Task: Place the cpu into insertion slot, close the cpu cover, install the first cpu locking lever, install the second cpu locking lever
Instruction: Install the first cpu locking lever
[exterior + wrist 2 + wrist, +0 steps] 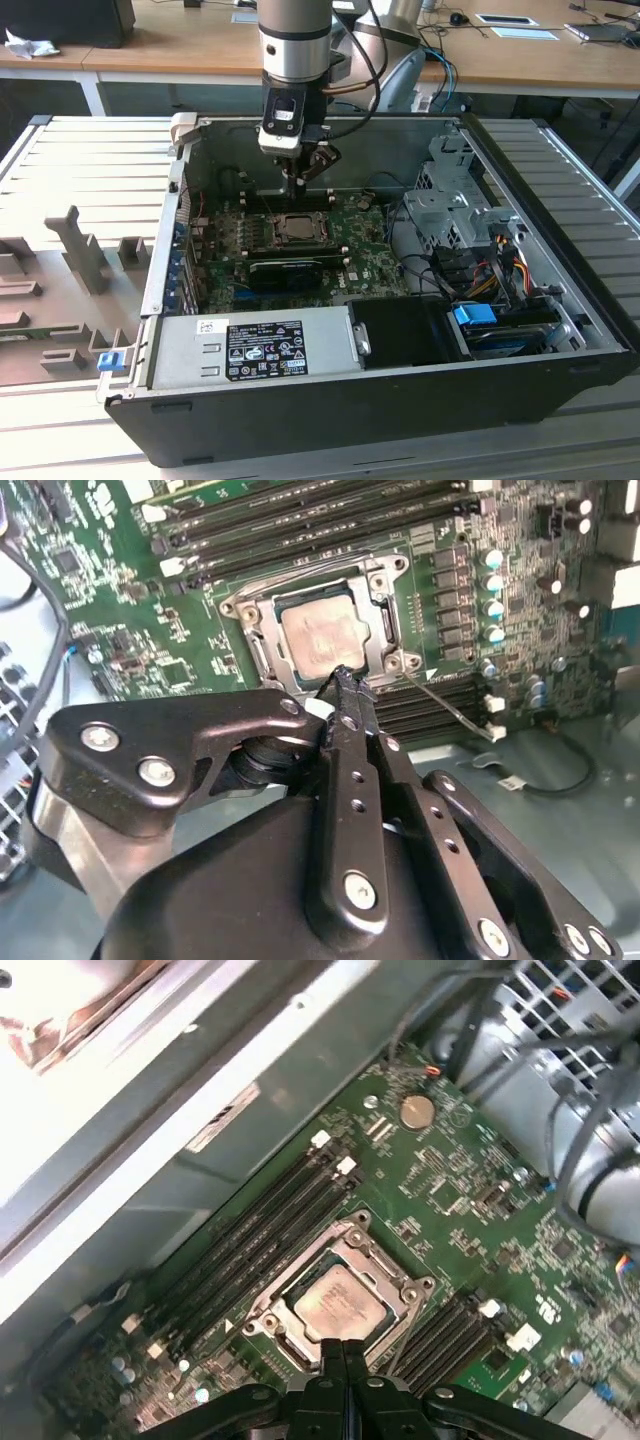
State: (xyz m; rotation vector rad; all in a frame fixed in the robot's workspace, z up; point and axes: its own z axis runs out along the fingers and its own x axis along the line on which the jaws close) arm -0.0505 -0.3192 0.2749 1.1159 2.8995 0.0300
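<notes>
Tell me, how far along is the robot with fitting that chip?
Done, it seems: the cpu lies in the insertion slot with the cpu cover down around it. In hand: the shut gripper has its tip at the slot's edge. Left: a thin wire lever juts out from the slot's corner, apparently not latched yet.

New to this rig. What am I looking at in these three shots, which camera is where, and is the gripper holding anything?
One robot arm reaches down into an open computer case lying on a grey slatted table. The exterior view comes from a camera off the arm. Both wrist views ride on the arm and look past the gripper at the green motherboard. The cpu sits in the insertion slot, with the silvery cpu cover framing it. A thin wire lever sticks out beside the socket. The gripper is shut near the socket's edge and holds nothing.
</notes>
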